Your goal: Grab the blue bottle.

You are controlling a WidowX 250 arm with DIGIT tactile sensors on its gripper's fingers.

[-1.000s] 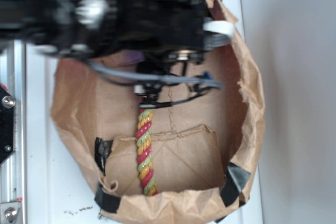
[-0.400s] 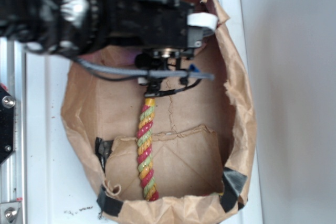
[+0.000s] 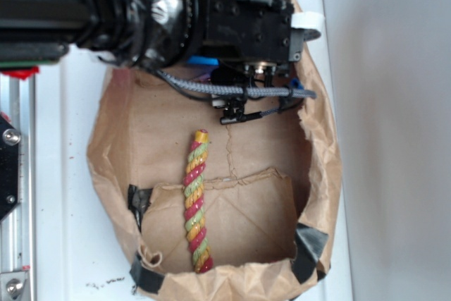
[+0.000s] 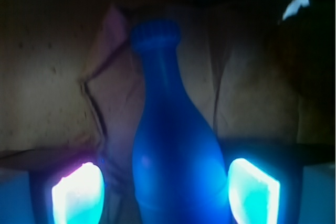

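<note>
In the exterior view the arm hides nearly all of the blue bottle [image 3: 202, 62]; only a sliver shows. The wrist view cuts off the bottle's base at the bottom edge, and the tool [image 4: 165, 192] shows only two glowing, blurred fingertips [image 4: 77, 195], gap unclear

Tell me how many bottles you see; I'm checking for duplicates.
1. The blue bottle lies in the paper bag, between the gripper fingers; the exterior view shows only a blue sliver under the arm. More could be hidden there.
</note>
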